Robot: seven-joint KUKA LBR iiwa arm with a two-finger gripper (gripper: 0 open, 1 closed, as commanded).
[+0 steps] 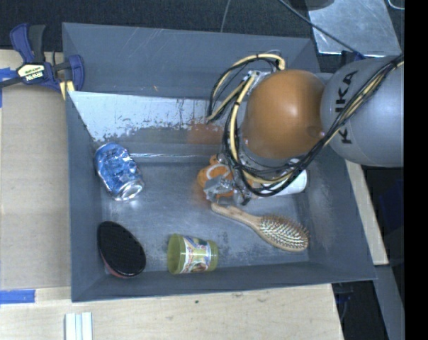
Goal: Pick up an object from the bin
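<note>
My gripper [224, 185] is low in the middle right of the bin, mostly hidden under the arm's orange dome and cables. It sits right at a small orange thing [208, 173], whose shape is partly covered. Just below it starts the handle of a wooden hairbrush [269, 228], which lies flat and points its bristled head to the lower right. A white thing [300, 183] peeks out from under the dome on the right.
A crushed blue can [118, 170] lies at the left. A black oval brush [120, 248] is in the front left corner. A green jar with a printed label [190, 253] lies on its side by the front wall.
</note>
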